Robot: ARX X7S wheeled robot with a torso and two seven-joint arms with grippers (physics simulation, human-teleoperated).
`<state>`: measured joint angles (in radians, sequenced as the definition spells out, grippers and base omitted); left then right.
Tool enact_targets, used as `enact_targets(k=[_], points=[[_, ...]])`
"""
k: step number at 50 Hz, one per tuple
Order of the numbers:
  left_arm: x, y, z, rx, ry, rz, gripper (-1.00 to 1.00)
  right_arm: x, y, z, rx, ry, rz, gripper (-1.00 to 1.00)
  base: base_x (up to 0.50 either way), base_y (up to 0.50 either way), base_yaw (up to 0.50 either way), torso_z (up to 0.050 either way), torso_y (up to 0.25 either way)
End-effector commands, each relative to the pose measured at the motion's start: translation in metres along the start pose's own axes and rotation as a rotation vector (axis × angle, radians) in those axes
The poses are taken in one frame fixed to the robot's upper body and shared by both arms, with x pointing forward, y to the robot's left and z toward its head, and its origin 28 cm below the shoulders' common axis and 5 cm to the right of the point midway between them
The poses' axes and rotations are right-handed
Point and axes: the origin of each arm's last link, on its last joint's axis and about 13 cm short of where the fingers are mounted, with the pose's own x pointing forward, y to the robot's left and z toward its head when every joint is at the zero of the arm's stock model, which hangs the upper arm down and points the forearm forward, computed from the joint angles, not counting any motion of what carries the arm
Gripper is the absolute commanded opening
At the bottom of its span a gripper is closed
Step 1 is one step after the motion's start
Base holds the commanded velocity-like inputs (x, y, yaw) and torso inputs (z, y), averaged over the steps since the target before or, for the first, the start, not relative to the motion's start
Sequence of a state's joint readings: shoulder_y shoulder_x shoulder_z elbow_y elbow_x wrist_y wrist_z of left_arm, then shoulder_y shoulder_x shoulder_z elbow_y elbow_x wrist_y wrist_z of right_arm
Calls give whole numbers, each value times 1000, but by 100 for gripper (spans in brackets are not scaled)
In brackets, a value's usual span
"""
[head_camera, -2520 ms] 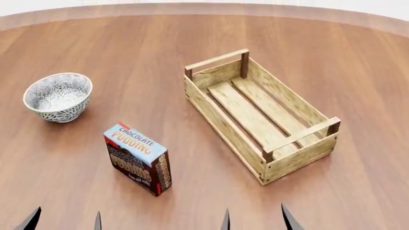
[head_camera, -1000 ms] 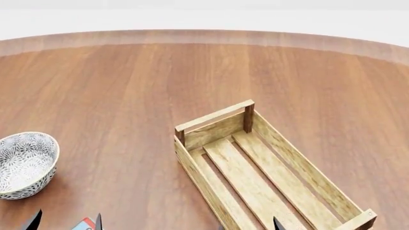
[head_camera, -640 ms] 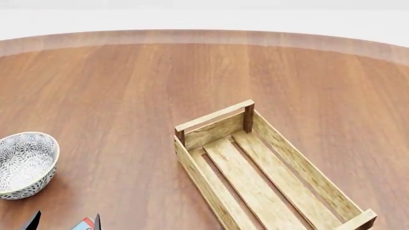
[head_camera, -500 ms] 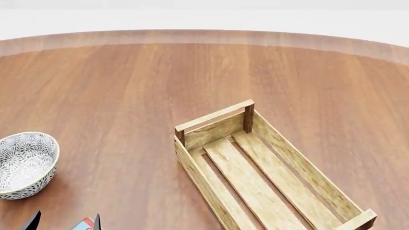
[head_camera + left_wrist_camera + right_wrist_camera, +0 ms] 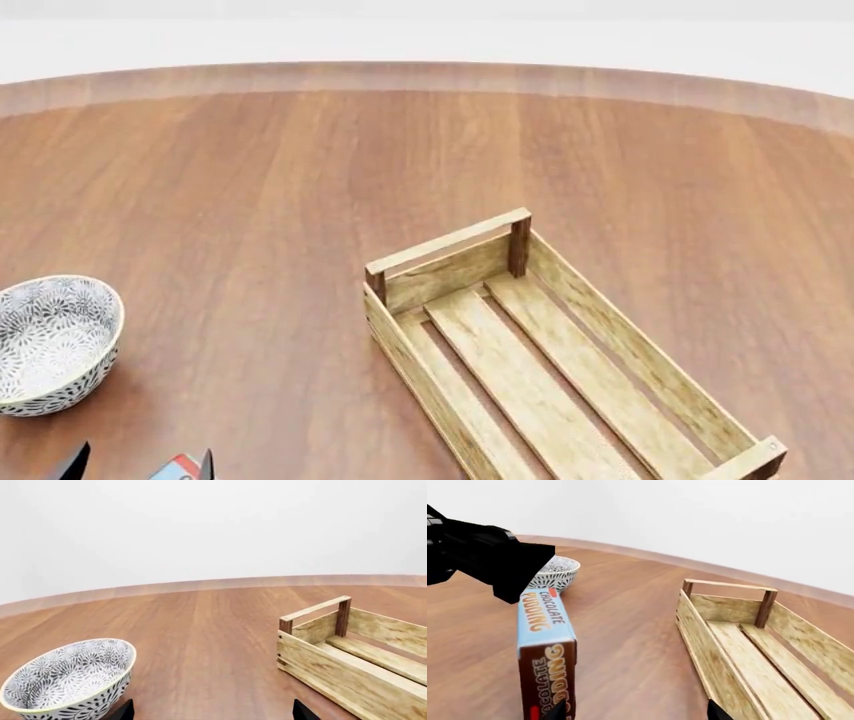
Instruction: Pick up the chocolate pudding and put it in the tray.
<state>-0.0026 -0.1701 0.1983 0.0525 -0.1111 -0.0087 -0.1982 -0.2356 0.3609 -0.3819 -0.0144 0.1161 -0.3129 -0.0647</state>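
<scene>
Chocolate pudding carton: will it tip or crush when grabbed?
The chocolate pudding stands upright on a narrow base, so a sideways nudge would probably tip it. It looks like a thin cardboard carton: likely light, and a hard squeeze might dent it. Its flat faces should grip well.

A bare simulated test scene rather than a real room: a round wooden tabletop [image 5: 267, 180] is filling the frame, its curved rim running across the top, with a featureless white backdrop showing behind it.
</scene>
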Motion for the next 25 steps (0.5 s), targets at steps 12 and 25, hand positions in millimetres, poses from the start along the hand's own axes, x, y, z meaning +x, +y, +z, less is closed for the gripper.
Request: enact_targets(k=[12,25], points=[[2,7,2,-16,-4,24,100,9,19,-13,31,14,95,100,0,0,0,0,0],[4,9,2,-27,-1,38,100,23,29,-15,52,22,119,100,0,0,0,0,0]])
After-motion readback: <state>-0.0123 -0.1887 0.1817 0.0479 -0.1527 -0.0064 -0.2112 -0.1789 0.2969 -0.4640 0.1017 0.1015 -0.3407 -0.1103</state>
